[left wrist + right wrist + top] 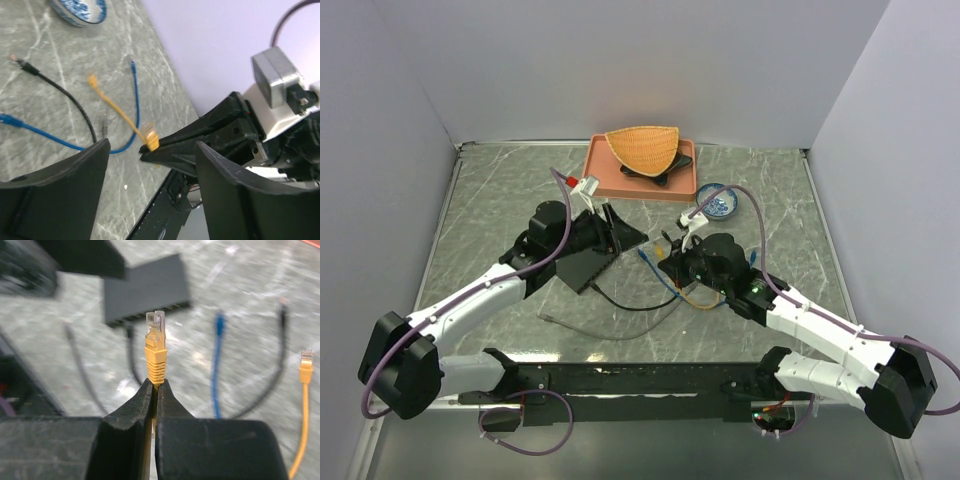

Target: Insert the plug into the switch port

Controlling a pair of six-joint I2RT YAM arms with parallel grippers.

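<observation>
The plug (155, 332), a clear connector on a yellow boot, stands upright between the right gripper's (154, 385) jaws, which are clamped on the boot just below it. It is off the counter (490, 200) and aimed at the switch (146, 292), whose row of sockets faces it, but a clear gap separates the two. So the pick-up looks done, while the approach, alignment and push into a port remain. The left gripper (151, 146) hovers well above the counter with its jaws apart and nothing visible between them; it does not touch the box. A loose blue cable (217, 365), a black cable (272, 375) and the yellow lead's far end (306, 362) lie near the path and could snag. Further back are a bowl (717, 203) and a tray (600, 180) with a wicker basket (643, 147).
</observation>
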